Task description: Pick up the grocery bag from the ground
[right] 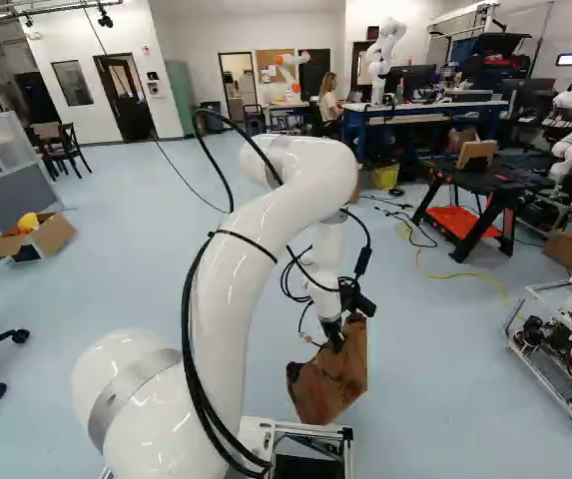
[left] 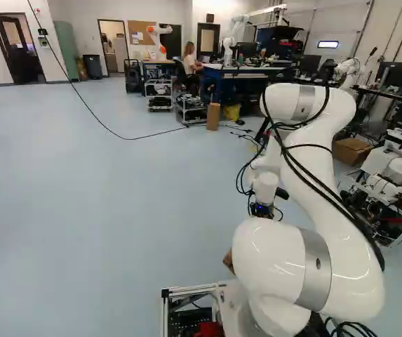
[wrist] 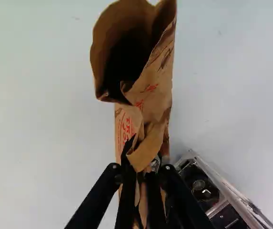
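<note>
Just right of centre in the right base view, low in the frame, the brown paper grocery bag hangs askew beneath the black claw, with the white arm reaching over from the left. Only a brown corner of it peeks past the arm in the lower middle of the left base view. The claw is clenched on the bag: the wrist view shows crumpled paper pinched between its two fingers, close to the rim. That thin, gathered edge suits a narrow grip, since the full body would probably be too broad and too soft to clasp. Being caught toward one end of its opening likely explains both the tilt and the gaping mouth, which lies ahead of the fingertips while the body drops away below them. No fold appears to be slipping out, though the creased paper could tear if the bag is loaded; its contents are lost in shadow. The metal base frame lies near the bag, so a swing that way might snag it. The bag seems lifted off the pale floor, but its clearance cannot be told; a steady upward carry would suit it next.
</note>
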Controlling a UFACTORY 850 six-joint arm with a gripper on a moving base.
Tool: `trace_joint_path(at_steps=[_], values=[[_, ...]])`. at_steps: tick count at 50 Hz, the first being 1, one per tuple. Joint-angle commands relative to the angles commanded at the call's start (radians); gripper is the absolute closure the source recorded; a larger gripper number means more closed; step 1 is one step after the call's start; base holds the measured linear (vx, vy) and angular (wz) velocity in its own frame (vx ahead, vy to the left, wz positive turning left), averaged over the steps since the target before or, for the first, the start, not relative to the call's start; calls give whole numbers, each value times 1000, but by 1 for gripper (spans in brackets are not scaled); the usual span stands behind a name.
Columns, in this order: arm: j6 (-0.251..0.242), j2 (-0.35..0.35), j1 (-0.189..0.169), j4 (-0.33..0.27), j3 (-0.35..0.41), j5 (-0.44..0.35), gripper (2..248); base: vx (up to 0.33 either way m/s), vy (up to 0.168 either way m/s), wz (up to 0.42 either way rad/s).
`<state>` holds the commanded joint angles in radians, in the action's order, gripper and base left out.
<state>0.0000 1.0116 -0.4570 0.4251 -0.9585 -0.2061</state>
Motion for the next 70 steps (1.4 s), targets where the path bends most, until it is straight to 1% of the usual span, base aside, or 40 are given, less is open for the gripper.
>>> trace_joint_path(at_steps=[43, 70], values=[[0, -212, 54, 0, 216, -2, 227, 0, 0, 0], [0, -359, 94, 0, 352, -86, 227, 0, 0, 0]])
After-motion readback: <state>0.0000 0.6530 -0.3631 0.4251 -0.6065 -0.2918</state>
